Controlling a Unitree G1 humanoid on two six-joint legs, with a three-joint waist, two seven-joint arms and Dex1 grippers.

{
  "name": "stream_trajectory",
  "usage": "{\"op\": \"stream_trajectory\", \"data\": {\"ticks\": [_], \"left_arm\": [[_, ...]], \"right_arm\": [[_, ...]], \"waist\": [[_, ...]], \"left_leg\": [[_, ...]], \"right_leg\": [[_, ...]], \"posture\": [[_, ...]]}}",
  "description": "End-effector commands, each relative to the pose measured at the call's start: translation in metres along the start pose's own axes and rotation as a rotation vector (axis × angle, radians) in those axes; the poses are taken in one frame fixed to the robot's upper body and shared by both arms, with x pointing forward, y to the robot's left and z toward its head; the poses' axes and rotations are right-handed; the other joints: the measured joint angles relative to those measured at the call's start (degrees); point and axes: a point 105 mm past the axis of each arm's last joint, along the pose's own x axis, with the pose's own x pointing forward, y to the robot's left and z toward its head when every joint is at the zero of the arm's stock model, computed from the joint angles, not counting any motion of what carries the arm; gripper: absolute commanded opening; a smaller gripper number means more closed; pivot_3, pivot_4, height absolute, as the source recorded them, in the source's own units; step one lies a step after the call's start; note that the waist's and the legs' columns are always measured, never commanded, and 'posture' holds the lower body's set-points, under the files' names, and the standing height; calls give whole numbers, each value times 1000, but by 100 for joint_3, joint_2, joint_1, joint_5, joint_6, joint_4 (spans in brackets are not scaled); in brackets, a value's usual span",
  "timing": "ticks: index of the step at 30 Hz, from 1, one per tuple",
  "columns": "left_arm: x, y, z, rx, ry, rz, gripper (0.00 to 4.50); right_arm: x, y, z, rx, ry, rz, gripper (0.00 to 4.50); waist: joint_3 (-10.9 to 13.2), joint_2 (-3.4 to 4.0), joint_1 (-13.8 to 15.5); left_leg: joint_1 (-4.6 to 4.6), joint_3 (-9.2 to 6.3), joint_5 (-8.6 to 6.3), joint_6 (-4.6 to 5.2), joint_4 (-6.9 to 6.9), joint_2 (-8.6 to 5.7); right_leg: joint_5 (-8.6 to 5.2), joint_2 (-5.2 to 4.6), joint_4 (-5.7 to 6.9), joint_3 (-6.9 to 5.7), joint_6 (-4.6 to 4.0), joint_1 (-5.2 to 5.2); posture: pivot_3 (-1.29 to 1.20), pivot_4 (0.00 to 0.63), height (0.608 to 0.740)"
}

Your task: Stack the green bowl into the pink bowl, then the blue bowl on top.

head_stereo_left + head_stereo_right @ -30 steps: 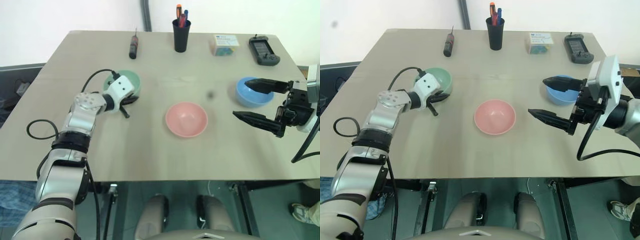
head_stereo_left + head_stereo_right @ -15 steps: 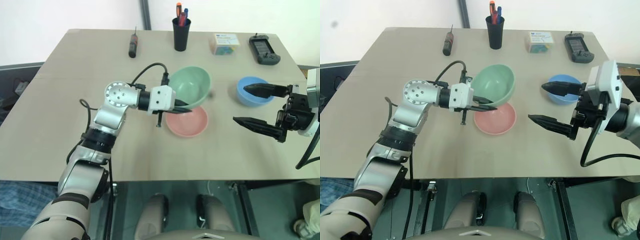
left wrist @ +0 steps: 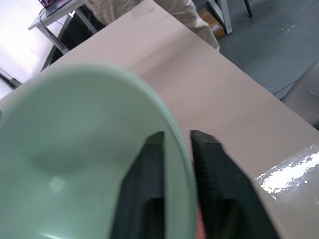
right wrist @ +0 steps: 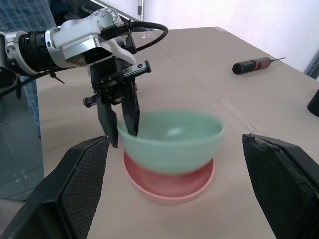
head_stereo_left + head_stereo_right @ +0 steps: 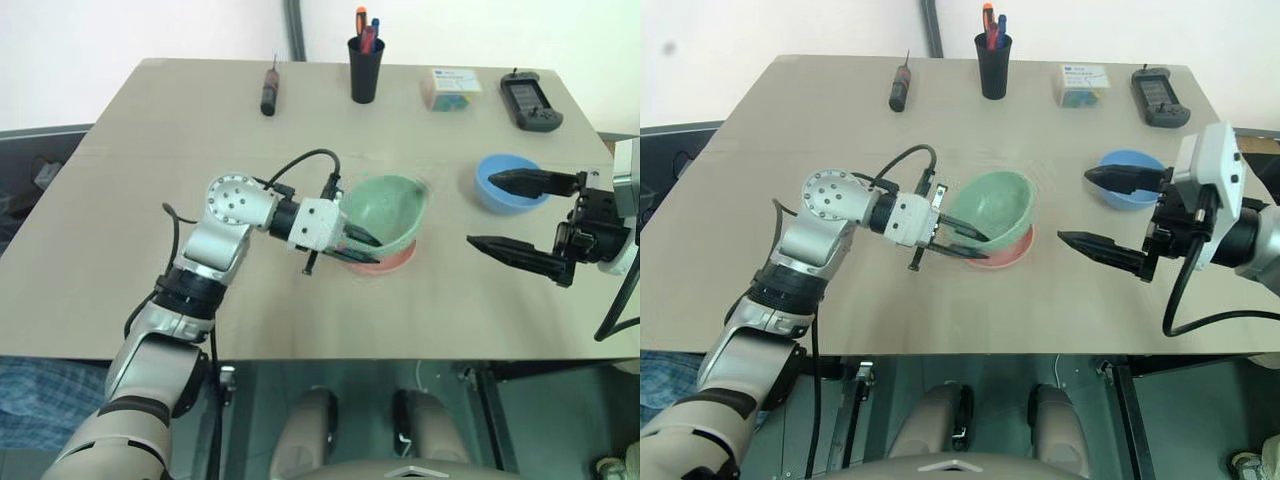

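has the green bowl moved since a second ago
Yes. The green bowl has gone from the table's left part, below the screwdriver, rightward to sit over the pink bowl, below the pen cup, with the left gripper's fingers astride its rim.

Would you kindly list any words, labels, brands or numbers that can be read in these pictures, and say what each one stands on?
No text can be read in these pictures.
The small box at the table's far edge bears a printed label, too small to read.
The black handheld device beside it shows no legible marking.
The green bowl, pink bowl and blue bowl are plain.
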Motion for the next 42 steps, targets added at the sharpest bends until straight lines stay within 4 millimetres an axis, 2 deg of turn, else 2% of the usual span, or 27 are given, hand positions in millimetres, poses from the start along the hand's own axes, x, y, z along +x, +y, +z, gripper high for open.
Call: {"op": "stream_trajectory", "data": {"ticks": [1,2,3,4,7,9,13,15,18,23,29,32,37,38,39,40,42], "left_arm": [[-11,7,8,-14,-37,66,2559],[-14,6,8,-50,-45,62,2955],[-17,5,10,-89,-61,63,3534],[-21,8,14,-131,-96,84,3749],[-31,18,26,-227,-194,175,3749],[-43,29,30,-318,-270,310,3749],[-59,34,29,-412,-312,475,3749],[-66,33,27,-439,-312,528,3749],[-83,37,26,-492,-343,641,3749],[-100,25,32,-536,-354,680,3749],[-114,6,35,-557,-325,686,3749],[-117,-1,36,-556,-315,684,3749],[-120,-7,38,-552,-311,699,3749],[-121,-7,38,-552,-308,700,3782],[-121,-10,38,-558,-301,696,3782],[-121,-12,38,-562,-297,696,3782],[-123,-18,37,-568,-272,689,3782]], "right_arm": [[-3,0,11,-58,-19,-8,4500],[-2,0,10,-60,-14,-6,4500],[-2,0,9,-62,-10,-3,4500],[-1,-1,9,-62,-9,-2,4500],[-1,-3,6,-62,-4,-7,4500],[-3,-17,-6,-66,67,-64,4500],[-4,-54,-26,-114,175,-234,4500],[-3,-61,-34,-143,224,-230,4500],[1,-83,-55,-167,330,-278,4500],[8,-114,-86,-208,466,-324,4500],[26,-138,-119,-286,583,-253,4500],[33,-150,-138,-259,639,-234,4500],[36,-164,-155,-239,689,-246,4500],[36,-165,-156,-241,692,-248,3990],[37,-166,-157,-245,696,-241,3744],[38,-166,-157,-250,700,-236,3236],[39,-166,-158,-253,702,-222,2553]], "waist": [[0,0,0],[0,0,-1],[0,0,-3],[0,0,-2],[0,0,-7],[0,0,-6],[0,0,-28],[0,1,-32],[0,1,-43],[0,1,-75],[1,2,-140],[2,3,-177],[2,3,-163],[3,5,-161],[3,5,-161],[3,5,-168],[3,5,-181]], "left_leg": [[0,0,0,0,0,0],[0,-1,0,0,0,0],[0,-1,0,0,0,0],[0,-1,0,0,0,1],[0,-3,0,0,0,3],[0,-4,0,0,0,6],[4,-1,0,0,4,5],[5,2,1,-1,4,2],[4,1,2,-2,4,3],[3,7,4,-7,3,2],[0,8,15,-26,-1,-1],[6,20,16,-27,-3,-1],[-2,28,18,-31,-6,0],[-4,28,18,-32,-7,-1],[-4,28,18,-32,-11,-1],[-4,28,19,-32,-11,-2],[-2,27,18,-32,-16,-1]], "right_leg": [[0,0,0,0,0,0],[0,0,0,0,0,0],[0,0,1,0,0,0],[0,0,2,-1,0,0],[0,0,2,-1,0,0],[-1,0,2,-1,1,0],[-1,-3,7,3,1,1],[0,-2,9,5,1,0],[0,2,9,3,1,-3],[0,-1,7,8,1,-4],[0,-2,2,7,1,-7],[0,-1,3,16,0,-7],[0,-1,3,13,0,-16],[0,-3,2,16,0,-20],[0,-5,1,20,0,-21],[0,-5,0,20,0,-22],[0,-5,-2,24,0,-22]], "posture": [[0,150,740],[0,150,740],[0,150,740],[0,150,740],[0,150,740],[0,150,740],[0,150,740],[0,150,740],[0,150,740],[0,150,740],[0,150,740],[0,150,740],[0,150,740],[0,150,740],[0,150,740],[0,150,740],[0,150,740]]}}
